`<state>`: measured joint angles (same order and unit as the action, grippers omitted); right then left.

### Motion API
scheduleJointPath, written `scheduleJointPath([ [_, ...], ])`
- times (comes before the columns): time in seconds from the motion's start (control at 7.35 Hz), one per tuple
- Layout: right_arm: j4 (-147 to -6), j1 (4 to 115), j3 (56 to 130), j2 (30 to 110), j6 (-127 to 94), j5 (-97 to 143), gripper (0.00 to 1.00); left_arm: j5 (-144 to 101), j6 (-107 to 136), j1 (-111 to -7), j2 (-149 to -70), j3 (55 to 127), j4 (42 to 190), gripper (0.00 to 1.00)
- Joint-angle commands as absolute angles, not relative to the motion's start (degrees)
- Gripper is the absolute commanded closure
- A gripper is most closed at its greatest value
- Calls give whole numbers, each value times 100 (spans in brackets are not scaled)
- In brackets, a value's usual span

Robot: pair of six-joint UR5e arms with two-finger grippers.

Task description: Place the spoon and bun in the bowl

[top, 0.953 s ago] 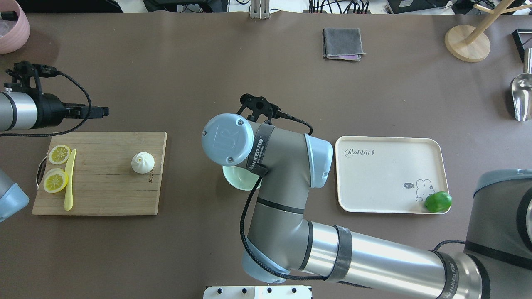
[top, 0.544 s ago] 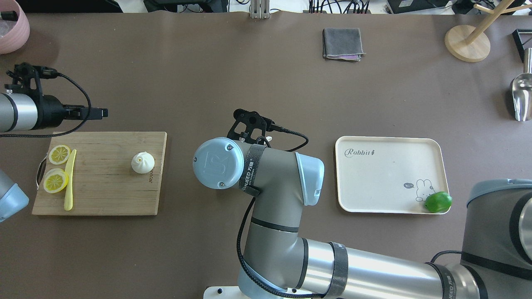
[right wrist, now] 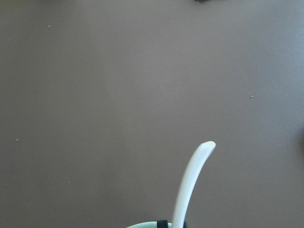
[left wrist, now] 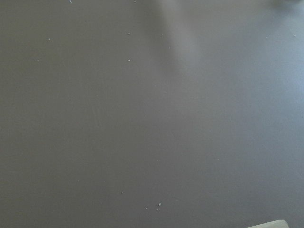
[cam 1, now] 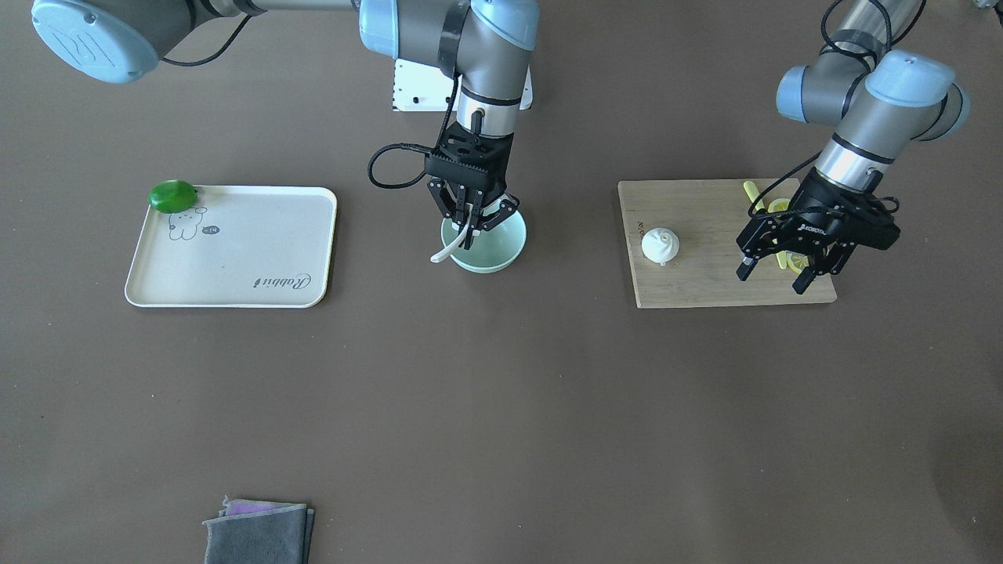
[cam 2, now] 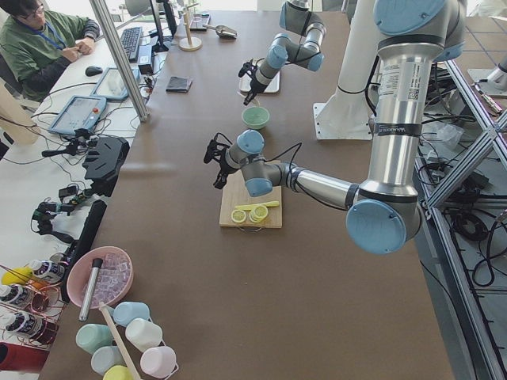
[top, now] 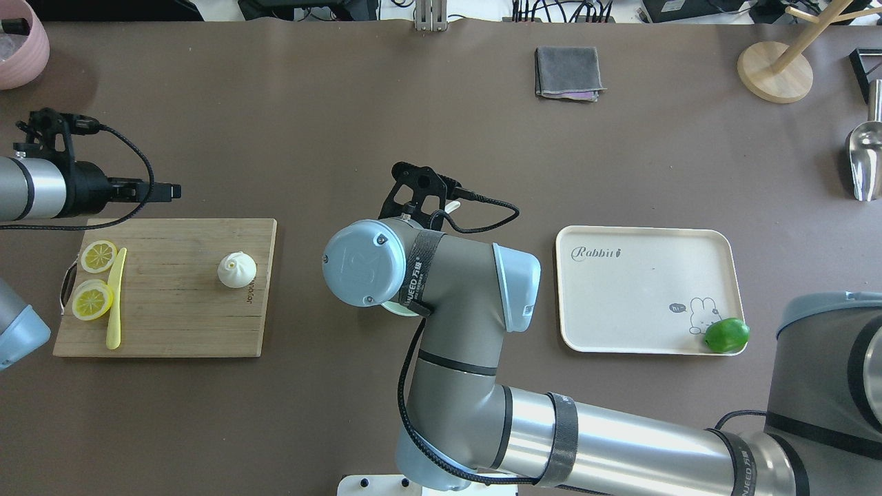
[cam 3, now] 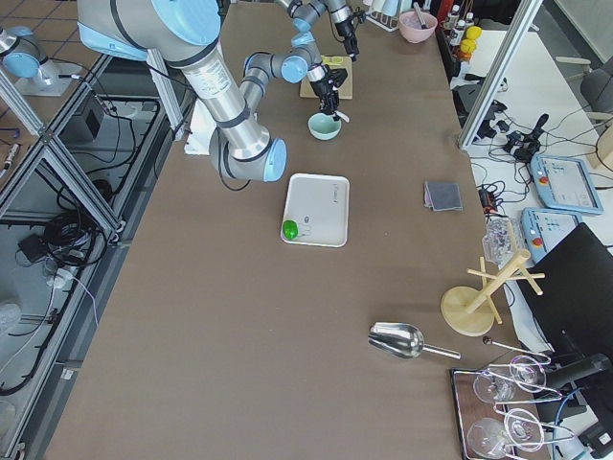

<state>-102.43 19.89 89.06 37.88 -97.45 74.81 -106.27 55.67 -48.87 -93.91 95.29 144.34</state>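
The white spoon (cam 1: 448, 252) hangs in my right gripper (cam 1: 470, 225), which is shut on it above the pale mint-green bowl (cam 1: 501, 252). Its handle tip juts past the bowl's rim and also shows in the right wrist view (right wrist: 190, 185), with a sliver of the bowl (right wrist: 142, 225) below. In the overhead view my right arm hides nearly all of the bowl (top: 394, 311). The white pleated bun (cam 1: 660, 244) sits on the wooden cutting board (cam 1: 705, 290); it also shows in the overhead view (top: 237, 269). My left gripper (cam 1: 774, 274) is open and empty, hovering over the board's far edge.
Two lemon slices (top: 93, 300) and a yellow-green knife (top: 114, 303) lie on the board's left end. A cream tray (top: 641, 275) with a green lime (top: 726, 335) lies right of the bowl. A grey cloth (top: 568, 71), wooden stand (top: 774, 71) and metal scoop (top: 865, 162) are at the back.
My right wrist has turned slightly but stayed over the bowl, still holding the spoon. The left gripper has barely moved.
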Motion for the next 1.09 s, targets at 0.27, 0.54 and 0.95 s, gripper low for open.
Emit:
scheduleJointPath([
  [0.27,-10222,1644,8886,3735,-9747,7058,83,-10626,5563,-4869,-9448,9264,14458,2],
  [0.54,-10178,1678,8868,3735,-9651,6961,80,-10626,5563,-4860,-9448,9264,14458,2],
  [0.95,-10160,1714,8877,3735,-9659,6909,26,-10626,5563,-4860,-9448,9264,14458,2],
])
